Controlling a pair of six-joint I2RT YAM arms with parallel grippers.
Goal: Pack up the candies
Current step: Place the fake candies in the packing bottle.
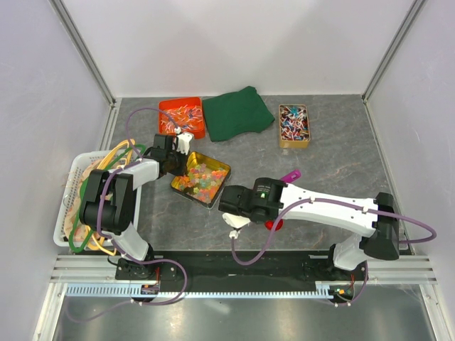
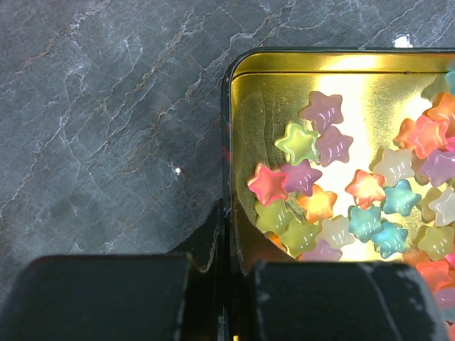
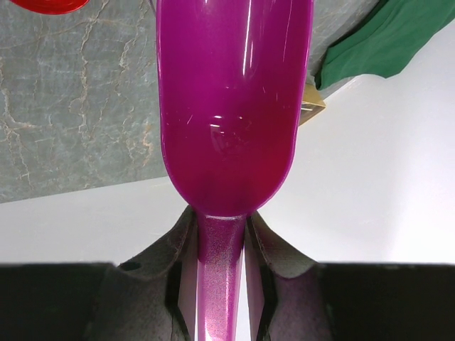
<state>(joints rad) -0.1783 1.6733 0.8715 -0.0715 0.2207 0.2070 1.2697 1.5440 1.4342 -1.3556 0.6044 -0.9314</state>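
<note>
The candies (image 2: 327, 192), star-shaped pieces in pink, orange, yellow, green and blue, lie loose in the gold tin (image 2: 229, 142), which sits left of centre on the tabletop (image 1: 334, 170) in the overhead view. The left pincer (image 2: 227, 288) is clamped on the tin's near wall, one finger inside and one outside, at the bottom of its wrist view. The right pincer (image 3: 222, 238) is closed on the thin handle of a magenta scoop (image 3: 227, 106). The scoop's bowl shows nothing in it and points toward the lower left, under the gripper. Trouble is likeliest there: bringing the scoop round to the tin calls for no large wrist turn, but the bowl could clip the red object (image 3: 43, 6) near it. The handle looks slim and glossy, so it may twist in the grip once the bowl digs into sticky pieces. A hard push could also lever the tin against the left pincer's narrow hold on the thin wall, tipping it and spilling candies onto the tabletop.
</note>
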